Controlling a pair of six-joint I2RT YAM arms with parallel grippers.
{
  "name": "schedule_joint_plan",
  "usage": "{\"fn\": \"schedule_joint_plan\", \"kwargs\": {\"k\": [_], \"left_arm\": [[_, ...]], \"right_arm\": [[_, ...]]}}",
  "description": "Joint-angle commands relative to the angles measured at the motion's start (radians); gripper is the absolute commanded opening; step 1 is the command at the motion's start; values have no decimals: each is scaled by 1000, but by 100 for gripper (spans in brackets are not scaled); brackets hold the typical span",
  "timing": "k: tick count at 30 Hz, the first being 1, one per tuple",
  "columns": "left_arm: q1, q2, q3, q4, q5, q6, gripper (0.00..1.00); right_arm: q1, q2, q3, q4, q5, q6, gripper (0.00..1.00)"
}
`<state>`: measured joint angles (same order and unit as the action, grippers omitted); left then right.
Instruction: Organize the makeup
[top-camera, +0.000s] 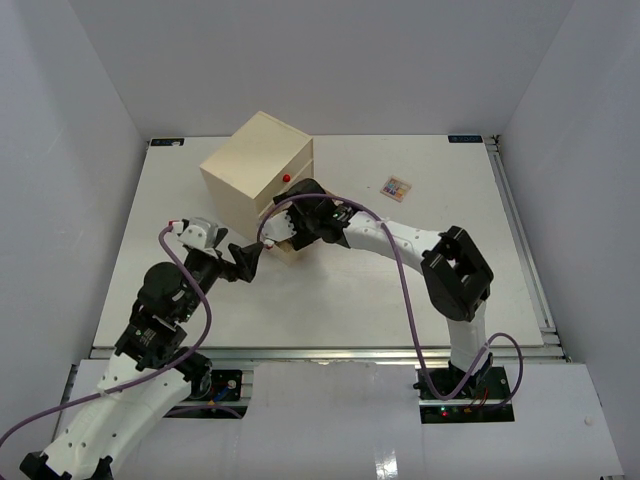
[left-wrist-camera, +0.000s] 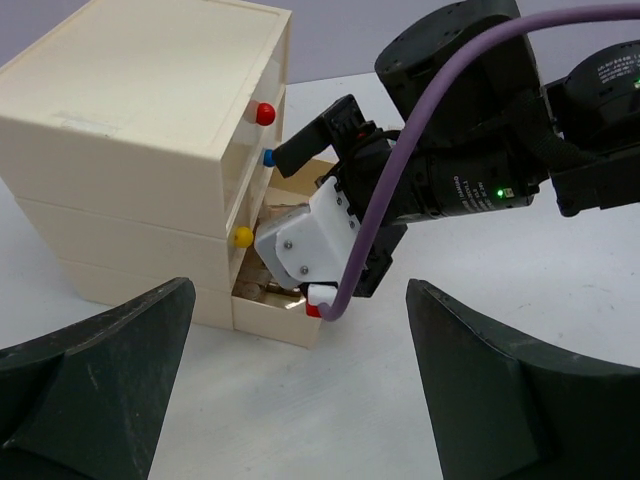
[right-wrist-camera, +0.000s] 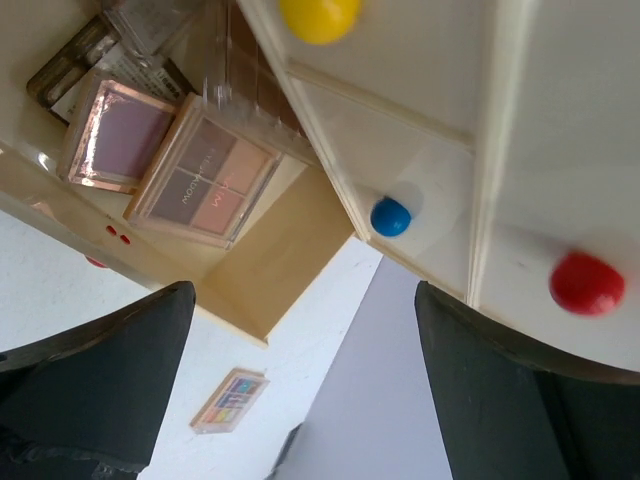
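The open bottom drawer (right-wrist-camera: 262, 285) of a cream chest (top-camera: 258, 165) holds a four-shade palette (right-wrist-camera: 205, 183), face up, its long side slanting across the drawer, touching a pink palette (right-wrist-camera: 117, 135). The right gripper (right-wrist-camera: 300, 300) hangs over them, fingers wide, empty. The left gripper (top-camera: 248, 262) hovers near, fingers wide. A rainbow palette (top-camera: 396, 187) lies well apart on the table (top-camera: 360, 300).
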<state>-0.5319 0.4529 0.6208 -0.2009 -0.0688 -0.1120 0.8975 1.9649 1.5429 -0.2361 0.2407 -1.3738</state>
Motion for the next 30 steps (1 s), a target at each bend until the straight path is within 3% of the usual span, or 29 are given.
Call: {"fn": "schedule_joint_plan", "kwargs": {"k": [1,3,6,9,14,17,22,25,30], "left_arm": [[7,-4,-3,16,46,4,98],[7,-6,-1,15,65,2,98],[7,-3,-9,43,159,6,98],[7,53,-10,98,347,-37,98],[-9,324,88,147,520,-194,98],[-108,441,185,150,455,-205,98],[-329,740,473,66,248,-163,98],[-333,977,636,39,222,-150,98],[-321,1350,923,-15,204,-84,98]], "right_arm": [[-55,-127,71,4,-36,275,94],[-128,-160,105,-35,-131,473,91],[-312,-197,122,-81,-393,764,90],[-434,-284,-4,-31,-517,959,90],[-637,-451,-262,141,-585,1290,90],[-694,-472,-303,139,-516,1417,90],[-734,-471,-322,89,-407,1483,90],[-815,-528,-420,151,-428,1555,90],[-975,-581,-475,162,-621,1656,90]]}}
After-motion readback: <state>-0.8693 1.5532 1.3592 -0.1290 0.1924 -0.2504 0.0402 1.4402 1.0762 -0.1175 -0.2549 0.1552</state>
